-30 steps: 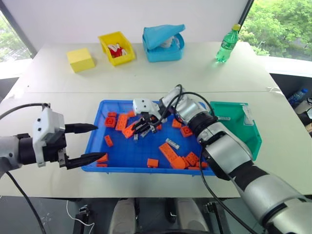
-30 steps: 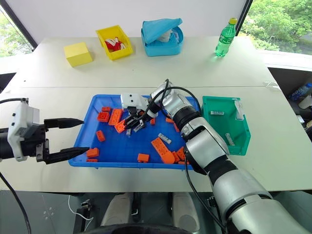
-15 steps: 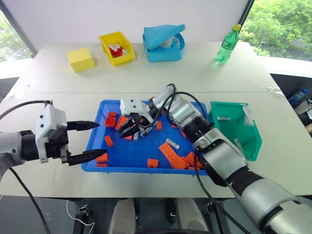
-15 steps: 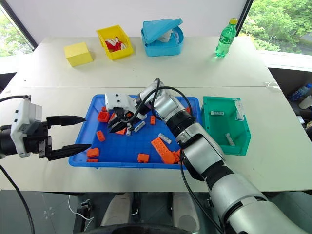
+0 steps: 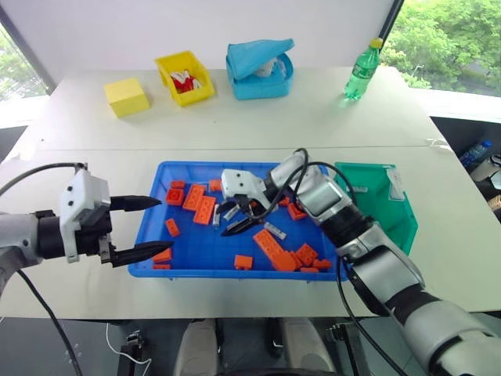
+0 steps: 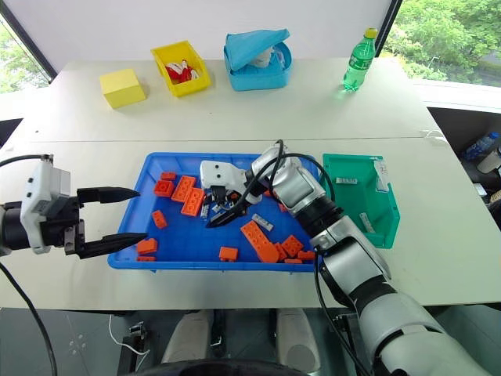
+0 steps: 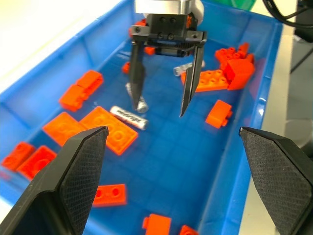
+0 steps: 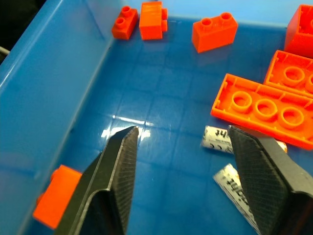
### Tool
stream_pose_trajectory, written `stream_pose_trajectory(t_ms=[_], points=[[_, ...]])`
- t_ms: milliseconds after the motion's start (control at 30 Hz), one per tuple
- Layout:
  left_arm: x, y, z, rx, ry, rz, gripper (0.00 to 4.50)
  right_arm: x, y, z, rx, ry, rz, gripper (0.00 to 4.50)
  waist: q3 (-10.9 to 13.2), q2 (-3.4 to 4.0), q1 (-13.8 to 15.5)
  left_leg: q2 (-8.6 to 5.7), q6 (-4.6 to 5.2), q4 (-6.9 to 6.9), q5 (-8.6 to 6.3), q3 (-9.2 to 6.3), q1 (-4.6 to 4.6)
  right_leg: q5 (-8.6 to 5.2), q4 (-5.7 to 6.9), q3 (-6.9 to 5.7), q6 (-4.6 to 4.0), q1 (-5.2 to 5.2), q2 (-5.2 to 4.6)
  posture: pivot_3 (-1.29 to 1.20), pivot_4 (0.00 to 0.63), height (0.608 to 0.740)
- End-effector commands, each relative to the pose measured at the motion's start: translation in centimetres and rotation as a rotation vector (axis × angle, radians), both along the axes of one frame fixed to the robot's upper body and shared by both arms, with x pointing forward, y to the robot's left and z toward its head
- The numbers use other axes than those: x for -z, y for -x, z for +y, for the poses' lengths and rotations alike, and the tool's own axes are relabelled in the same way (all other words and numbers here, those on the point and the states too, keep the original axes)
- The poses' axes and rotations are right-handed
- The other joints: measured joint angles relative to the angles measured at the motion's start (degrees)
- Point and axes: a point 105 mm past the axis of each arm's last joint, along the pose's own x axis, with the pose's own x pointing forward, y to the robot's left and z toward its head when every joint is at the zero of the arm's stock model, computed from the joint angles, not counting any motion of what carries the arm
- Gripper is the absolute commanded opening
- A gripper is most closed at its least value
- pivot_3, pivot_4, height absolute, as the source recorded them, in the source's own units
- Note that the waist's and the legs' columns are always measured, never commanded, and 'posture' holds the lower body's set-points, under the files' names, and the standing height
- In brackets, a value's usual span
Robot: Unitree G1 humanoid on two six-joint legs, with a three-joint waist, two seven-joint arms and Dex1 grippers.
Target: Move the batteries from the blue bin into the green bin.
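Note:
The blue bin (image 5: 182,269) lies mid-table, strewn with orange bricks (image 5: 203,209). Batteries (image 7: 128,116) lie on its floor; two (image 8: 217,139) sit just past my right fingertip, beside a long brick, and one more battery (image 5: 274,229) lies nearer the middle. My right gripper (image 5: 228,219) hangs low over the bin floor, open, with nothing between its fingers. Open as well, my left gripper (image 5: 145,227) hovers at the bin's left rim and holds nothing. The green bin (image 5: 391,207) stands against the blue bin's right side.
At the back of the table stand a yellow block (image 5: 127,96), a small yellow bin (image 5: 186,76), a light-blue lidded container (image 5: 261,69) and a green bottle (image 5: 360,70). My right arm's cable loops over the blue bin's right half.
My right gripper has gone from shut to open and has drawn back toward the bin's middle. The left arm has shifted slightly to the right.

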Motion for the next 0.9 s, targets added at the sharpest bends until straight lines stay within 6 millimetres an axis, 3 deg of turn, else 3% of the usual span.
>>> stream_pose_trajectory(t_ms=[33, 267, 333, 400, 667, 900], points=[[-0.6, -0.3, -0.1, 0.015, 0.002, -0.035, 4.50, -0.6, -0.7, 0.7, 0.059, -0.021, -0.055, 3.04, 0.00, 0.00, 0.05, -0.01, 0.00, 0.00, 0.00, 0.00, 0.00, 0.00, 0.00, 0.00, 0.00, 0.01, -0.01, 0.00, 0.150, 0.736], [-0.8, -0.8, 0.3, 0.014, -0.007, -0.044, 4.50, -0.6, -2.8, 0.6, 0.200, -0.040, -0.073, 3.04, -0.01, -0.02, 0.07, -0.01, 0.00, 0.00, 0.00, 0.01, 0.00, 0.00, -0.01, 0.01, -0.01, 0.00, -0.01, 0.00, 0.150, 0.736], [-0.8, -0.9, 0.3, 0.015, -0.008, -0.047, 4.50, -0.5, -2.9, 0.5, 0.212, -0.038, -0.073, 3.60, -0.01, -0.02, 0.05, -0.01, 0.00, 0.00, 0.00, 0.01, 0.00, 0.00, -0.01, 0.01, -0.01, 0.00, -0.01, 0.00, 0.150, 0.736], [-0.8, -0.9, 0.2, 0.017, -0.007, -0.049, 4.50, -0.4, -2.9, 0.6, 0.228, -0.040, -0.073, 4.46, -0.01, -0.01, 0.06, -0.01, 0.00, 0.00, 0.00, 0.01, 0.00, 0.00, -0.01, 0.01, 0.00, 0.01, -0.01, 0.00, 0.150, 0.736], [-0.7, -0.7, 0.1, 0.052, 0.038, -0.049, 4.50, -0.6, -2.8, 0.6, 0.277, -0.076, -0.007, 4.46, -0.01, -0.02, 0.07, -0.01, 0.00, 0.00, 0.00, 0.01, 0.00, 0.00, -0.01, 0.00, 0.00, 0.01, -0.01, 0.00, 0.150, 0.736], [-0.6, -1.4, -0.2, 0.093, 0.034, -0.067, 4.50, 1.5, -2.4, 0.6, 0.284, -0.040, 0.029, 4.46, -0.02, -0.03, 0.09, -0.01, 0.00, 0.00, 0.00, 0.01, 0.00, 0.00, -0.02, 0.00, 0.00, 0.02, -0.01, 0.00, 0.150, 0.736]])
